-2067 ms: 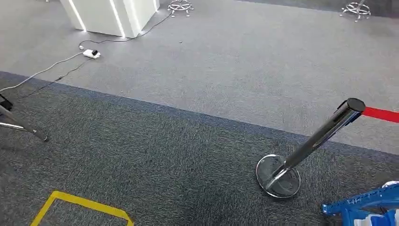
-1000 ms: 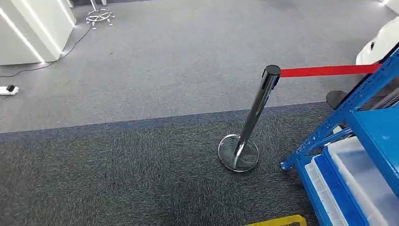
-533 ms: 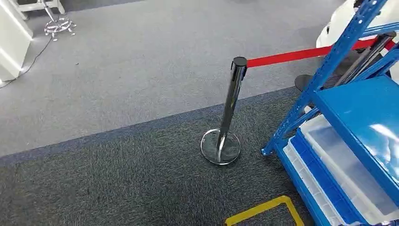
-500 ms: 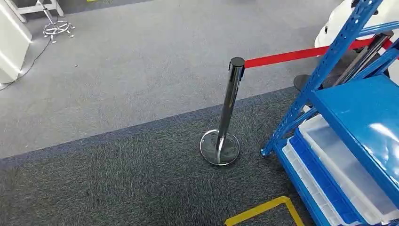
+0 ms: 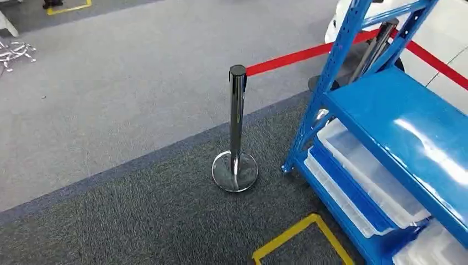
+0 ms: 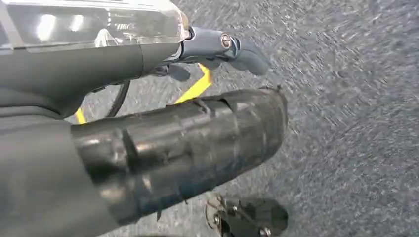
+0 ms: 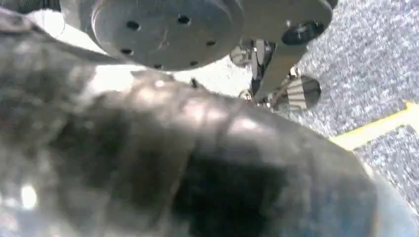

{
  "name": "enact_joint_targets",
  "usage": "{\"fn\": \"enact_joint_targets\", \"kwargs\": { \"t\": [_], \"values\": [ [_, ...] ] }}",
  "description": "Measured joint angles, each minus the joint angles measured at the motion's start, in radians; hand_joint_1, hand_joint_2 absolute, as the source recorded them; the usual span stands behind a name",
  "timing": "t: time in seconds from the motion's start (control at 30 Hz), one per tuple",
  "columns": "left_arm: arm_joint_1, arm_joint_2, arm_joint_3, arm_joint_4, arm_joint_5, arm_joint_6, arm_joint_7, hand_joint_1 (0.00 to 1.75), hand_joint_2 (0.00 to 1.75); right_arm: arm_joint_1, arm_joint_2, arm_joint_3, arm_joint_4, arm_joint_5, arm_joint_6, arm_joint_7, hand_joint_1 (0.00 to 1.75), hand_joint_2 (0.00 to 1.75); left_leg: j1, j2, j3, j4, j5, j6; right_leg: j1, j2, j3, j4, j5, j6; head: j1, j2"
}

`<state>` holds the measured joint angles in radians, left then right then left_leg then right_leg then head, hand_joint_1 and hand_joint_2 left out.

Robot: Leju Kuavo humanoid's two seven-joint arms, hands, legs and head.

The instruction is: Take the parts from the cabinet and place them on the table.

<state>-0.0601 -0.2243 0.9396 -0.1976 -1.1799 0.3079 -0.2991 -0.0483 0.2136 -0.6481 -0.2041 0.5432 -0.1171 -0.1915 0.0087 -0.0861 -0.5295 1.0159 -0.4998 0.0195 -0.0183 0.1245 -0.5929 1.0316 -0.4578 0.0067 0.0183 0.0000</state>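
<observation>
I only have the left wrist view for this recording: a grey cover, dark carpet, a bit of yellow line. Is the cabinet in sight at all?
Observer: Yes. In the head view a blue shelf rack stands at the right, on the dark carpet.
Operator: Anything on it to pick?
Observer: Its lower level holds clear plastic bins; I cannot tell what is in them.
Operator: Any obstacle nearby?
Observer: A chrome stanchion post stands just left of the rack, with a red belt running from its top past the rack's far side.
</observation>
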Motion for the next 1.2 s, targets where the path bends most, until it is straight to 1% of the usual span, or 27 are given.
{"fn": "enact_joint_targets", "kwargs": {
  "t": [0.07, 0.1, 0.13, 0.17, 0.23, 0.27, 0.3, 0.37, 0.4, 0.43, 0.47, 0.57, 0.6, 0.63, 0.67, 0.73, 0.77, 0.8, 0.87, 0.9, 0.93, 0.97, 1.07, 1.1, 1.13, 1.17, 1.2],
  "values": [
    [0.001, 0.0, 0.0, 0.0, 0.0, 0.0, 0.0, 0.0, 0.0, 0.003, 0.0, 0.0, 0.0, 0.0, 0.0, 0.0, 0.0, 0.0, 0.001, 0.021, 0.003, -0.011, 0.008, 0.008, -0.001, 0.023, -0.004, -0.007, 0.008, 0.016, 0.0, 0.0],
    [0.002, 0.0, 0.0, 0.0, 0.001, 0.0, 0.0, 0.0, 0.0, 0.002, 0.0, 0.0, 0.0, 0.001, 0.0, 0.0, 0.0, 0.0, 0.011, 0.039, 0.007, -0.022, 0.017, 0.017, -0.002, -0.001, -0.006, 0.005, 0.0, 0.015, 0.0, 0.0],
    [0.002, 0.0, 0.0, 0.0, 0.001, 0.0, 0.0, 0.0, 0.0, 0.002, 0.0, 0.0, 0.0, 0.001, 0.0, -0.001, 0.0, 0.0, 0.007, 0.052, 0.008, -0.029, 0.02, 0.023, 0.009, -0.068, -0.028, 0.049, -0.035, 0.015, 0.003, 0.0],
    [0.002, 0.0, 0.0, 0.0, 0.001, -0.001, 0.0, 0.0, 0.0, 0.001, 0.0, 0.0, 0.0, 0.001, 0.0, -0.001, 0.0, 0.0, 0.005, 0.068, 0.007, -0.029, 0.021, 0.026, 0.008, -0.098, -0.06, 0.114, -0.074, 0.016, 0.007, 0.0],
    [0.006, 0.0, 0.001, 0.0, 0.001, -0.002, 0.0, 0.0, 0.0, -0.001, 0.0, 0.001, 0.0, 0.002, 0.0, -0.001, 0.0, 0.0, 0.001, 0.102, 0.007, -0.028, 0.019, 0.028, 0.005, -0.114, -0.129, 0.264, -0.141, 0.021, 0.007, 0.0],
    [0.007, 0.0, 0.001, 0.0, 0.001, -0.002, 0.001, 0.0, 0.0, -0.001, 0.0, 0.001, 0.0, 0.002, 0.0, -0.001, 0.0, 0.0, 0.0, 0.117, 0.006, -0.027, 0.017, 0.029, 0.005, -0.116, -0.15, 0.31, -0.156, 0.023, 0.007, 0.0],
    [0.006, 0.0, 0.002, 0.0, 0.001, -0.002, 0.002, 0.0, 0.0, 0.0, 0.0, 0.001, 0.0, 0.002, 0.0, -0.001, 0.0, 0.0, 0.0, 0.133, 0.006, -0.026, 0.016, 0.028, 0.004, -0.119, -0.146, 0.302, -0.134, 0.026, 0.007, 0.0],
    [0.003, 0.0, 0.002, 0.0, 0.001, -0.001, 0.002, 0.0, 0.0, 0.001, -0.002, 0.0, 0.0, 0.005, -0.001, -0.001, 0.0, 0.0, 0.0, 0.156, 0.01, -0.024, 0.01, 0.025, 0.004, -0.133, -0.056, 0.148, -0.048, 0.025, 0.007, 0.0],
    [0.002, 0.0, 0.002, 0.0, 0.001, 0.001, 0.002, 0.0, 0.0, 0.001, -0.003, 0.0, 0.0, 0.006, 0.0, -0.001, 0.0, 0.0, 0.0, 0.165, 0.014, -0.021, 0.006, 0.021, 0.006, -0.164, 0.007, 0.041, -0.01, 0.02, 0.007, 0.0],
    [0.003, 0.0, 0.003, 0.0, 0.001, 0.002, 0.002, 0.0, 0.0, -0.003, -0.003, 0.001, 0.0, 0.009, 0.001, -0.001, 0.0, 0.0, -0.005, 0.173, 0.016, -0.019, 0.002, 0.015, 0.015, -0.204, 0.03, -0.007, -0.026, 0.012, 0.007, 0.0],
    [0.002, 0.0, 0.005, 0.0, 0.001, 0.003, 0.002, 0.0, 0.0, -0.004, -0.003, 0.001, 0.0, 0.011, 0.003, -0.002, 0.0, 0.0, -0.008, 0.181, 0.017, -0.015, -0.003, 0.008, 0.019, -0.188, 0.028, -0.011, -0.016, 0.004, 0.006, 0.0],
    [-0.004, 0.0, 0.013, 0.0, 0.001, 0.006, 0.002, 0.0, 0.0, -0.002, -0.003, 0.001, 0.0, 0.013, 0.005, -0.002, 0.0, 0.0, -0.008, 0.204, 0.026, -0.02, -0.003, -0.004, 0.022, -0.164, 0.022, -0.011, -0.016, -0.007, 0.006, 0.0],
    [-0.005, 0.001, 0.013, 0.0, 0.002, 0.008, 0.002, 0.0, 0.0, -0.002, -0.003, 0.001, 0.0, 0.013, 0.006, -0.002, 0.0, 0.0, -0.006, 0.198, 0.022, -0.016, -0.014, -0.01, 0.007, -0.152, 0.033, -0.023, -0.007, -0.017, 0.006, 0.0],
    [-0.006, 0.001, 0.015, 0.0, 0.002, 0.008, 0.001, 0.0, 0.0, -0.002, -0.002, 0.001, 0.0, 0.014, 0.007, -0.002, 0.0, 0.0, -0.002, 0.149, 0.015, 0.015, -0.039, -0.015, 0.008, -0.145, 0.033, -0.026, -0.005, -0.021, 0.005, 0.0],
    [-0.004, 0.001, 0.018, 0.0, 0.002, 0.01, -0.001, 0.0, 0.0, -0.004, -0.003, 0.001, 0.0, 0.014, 0.008, -0.002, 0.0, 0.0, 0.0, 0.116, -0.015, 0.081, -0.08, -0.017, 0.007, -0.137, 0.03, -0.026, -0.002, -0.027, 0.003, 0.0],
    [-0.002, 0.001, 0.019, 0.0, 0.004, 0.01, -0.003, 0.0, 0.0, -0.005, -0.003, 0.001, 0.0, 0.016, 0.011, -0.002, 0.0, 0.0, 0.003, 0.096, -0.089, 0.24, -0.151, -0.022, 0.007, -0.114, 0.028, -0.025, -0.001, -0.029, 0.003, 0.0],
    [-0.001, 0.001, 0.02, 0.0, 0.004, 0.01, -0.003, 0.0, 0.0, -0.005, -0.003, 0.001, 0.0, 0.016, 0.011, -0.002, 0.0, 0.0, 0.003, 0.095, -0.117, 0.297, -0.163, -0.025, 0.007, -0.102, 0.028, -0.024, -0.001, -0.029, 0.003, 0.0],
    [0.001, 0.001, 0.02, 0.0, 0.004, 0.01, -0.003, 0.0, 0.0, -0.004, -0.003, 0.001, 0.0, 0.017, 0.01, 0.0, 0.0, 0.0, 0.003, 0.095, -0.123, 0.303, -0.146, -0.026, 0.007, -0.087, 0.029, -0.023, -0.001, -0.029, 0.003, 0.0],
    [0.001, 0.001, 0.02, 0.0, 0.005, 0.01, 0.0, 0.0, 0.0, -0.003, -0.003, 0.001, 0.0, 0.017, 0.01, 0.003, 0.0, 0.0, 0.006, 0.089, -0.075, 0.18, -0.057, -0.024, 0.005, -0.058, 0.031, -0.018, -0.002, -0.028, 0.003, 0.0],
    [0.001, 0.001, 0.02, 0.0, 0.004, 0.011, 0.0, 0.0, 0.0, -0.004, -0.003, 0.001, 0.001, 0.018, 0.01, 0.004, 0.0, 0.0, 0.009, 0.068, -0.033, 0.083, -0.005, -0.022, 0.004, -0.044, 0.031, -0.014, -0.004, -0.024, 0.003, 0.0],
    [0.003, 0.001, 0.02, 0.0, 0.004, 0.01, 0.0, 0.0, 0.0, -0.004, -0.003, 0.001, 0.001, 0.018, 0.01, 0.004, 0.0, 0.0, 0.013, 0.021, -0.009, 0.014, 0.012, -0.019, 0.003, -0.035, 0.027, -0.01, -0.006, -0.02, 0.003, 0.0],
    [0.003, 0.001, 0.021, 0.0, 0.004, 0.011, 0.001, 0.0, 0.0, -0.007, -0.003, 0.001, 0.001, 0.018, 0.01, 0.005, 0.0, 0.0, 0.013, 0.003, -0.005, -0.007, 0.002, -0.019, 0.008, -0.024, 0.018, 0.002, -0.009, -0.012, 0.003, 0.0],
    [-0.003, 0.001, 0.021, 0.0, 0.004, 0.011, 0.001, 0.0, 0.0, 0.0, -0.003, 0.001, 0.001, 0.019, 0.01, 0.005, 0.0, 0.0, 0.004, 0.031, -0.005, 0.001, 0.006, -0.007, 0.003, 0.005, 0.009, -0.009, 0.003, 0.011, 0.004, 0.0],
    [-0.003, -0.001, 0.021, 0.0, 0.005, 0.011, 0.002, 0.0, 0.0, 0.001, -0.003, 0.001, 0.001, 0.019, 0.008, 0.006, 0.0, 0.0, 0.016, 0.044, -0.002, -0.014, 0.015, 0.005, 0.004, 0.003, 0.007, -0.003, 0.0, 0.015, 0.004, 0.0],
    [-0.002, 0.0, 0.021, 0.0, 0.004, 0.011, 0.001, 0.0, 0.0, 0.001, -0.004, 0.001, 0.001, 0.019, 0.006, 0.006, 0.0, 0.0, 0.014, 0.059, 0.001, -0.017, 0.019, 0.01, 0.007, -0.053, 0.001, 0.015, -0.015, 0.018, 0.005, 0.0],
    [-0.001, 0.0, 0.021, 0.0, 0.005, 0.013, -0.001, 0.0, 0.0, 0.0, -0.003, 0.001, 0.001, 0.019, 0.006, 0.008, 0.0, 0.0, 0.012, 0.07, 0.001, -0.019, 0.02, 0.019, 0.009, -0.096, -0.023, 0.064, -0.052, 0.022, 0.009, 0.0],
    [0.002, 0.0, 0.021, 0.0, 0.005, 0.014, -0.004, 0.0, 0.0, -0.002, -0.004, 0.001, 0.001, 0.019, 0.007, 0.008, 0.0, 0.0, 0.01, 0.086, -0.001, -0.019, 0.019, 0.02, 0.007, -0.11, -0.062, 0.147, -0.099, 0.026, 0.009, 0.0]
  ]
}}
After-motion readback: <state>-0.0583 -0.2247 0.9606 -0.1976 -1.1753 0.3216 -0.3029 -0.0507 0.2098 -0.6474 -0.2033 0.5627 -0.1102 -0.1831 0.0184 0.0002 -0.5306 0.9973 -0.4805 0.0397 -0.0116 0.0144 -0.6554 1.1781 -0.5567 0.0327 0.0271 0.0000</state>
